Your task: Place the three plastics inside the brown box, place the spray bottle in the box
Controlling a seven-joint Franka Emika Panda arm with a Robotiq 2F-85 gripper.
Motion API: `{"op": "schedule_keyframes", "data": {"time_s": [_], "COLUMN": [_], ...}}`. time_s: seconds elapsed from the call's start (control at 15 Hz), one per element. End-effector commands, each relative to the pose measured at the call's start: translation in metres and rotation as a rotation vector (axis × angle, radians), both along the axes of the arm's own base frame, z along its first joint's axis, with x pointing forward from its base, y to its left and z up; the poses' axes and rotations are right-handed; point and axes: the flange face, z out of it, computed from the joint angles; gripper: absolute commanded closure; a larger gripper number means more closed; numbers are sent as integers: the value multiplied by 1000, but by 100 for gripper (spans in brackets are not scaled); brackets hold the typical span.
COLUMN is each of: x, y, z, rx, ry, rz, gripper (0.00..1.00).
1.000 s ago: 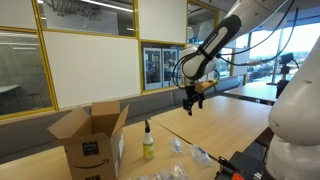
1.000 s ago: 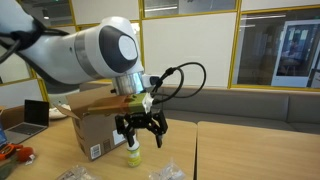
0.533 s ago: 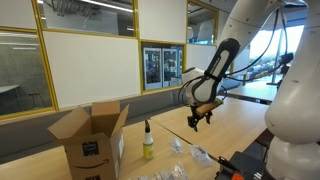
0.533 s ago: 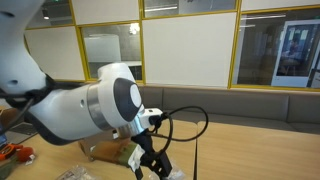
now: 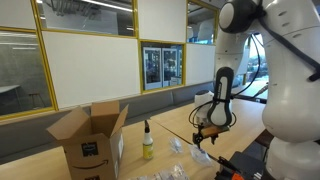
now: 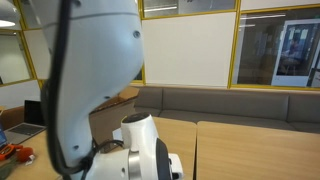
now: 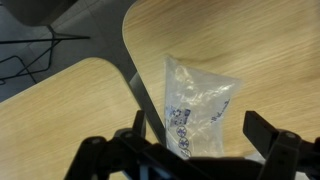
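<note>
Light wooden tables [image 5: 175, 118], yellow-framed glass partitions [image 5: 160, 65], grey bench [image 6: 240, 100]

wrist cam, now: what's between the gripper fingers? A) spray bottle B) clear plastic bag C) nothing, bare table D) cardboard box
B: in the wrist view a clear plastic bag lies on the table between the spread fingers of the open gripper; the spray bottle and box stand off to the side in an exterior view.

Even daylight from the windows, soft shadows; the arm [image 6: 90, 90] looms blurred close to the lens.
</note>
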Motion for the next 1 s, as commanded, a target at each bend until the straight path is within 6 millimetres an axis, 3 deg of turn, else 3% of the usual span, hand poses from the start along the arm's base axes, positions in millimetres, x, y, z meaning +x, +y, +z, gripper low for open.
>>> {"op": "schedule_keyframes", "data": {"time_s": [0.0, 0.27, 0.6, 0.67, 0.73, 0.93], "x": [12, 42, 81, 86, 91, 106], "y": [-29, -59, -83, -84, -85, -89], "z": [-63, -119, -141, -141, -140, -119], "rx": [64, 103, 125, 125, 121, 97], "ry": [-33, -75, -113, -118, -122, -150], "rz": [-39, -66, -58, -49, -45, -18], "gripper": [0, 0, 0, 25, 26, 49]}}
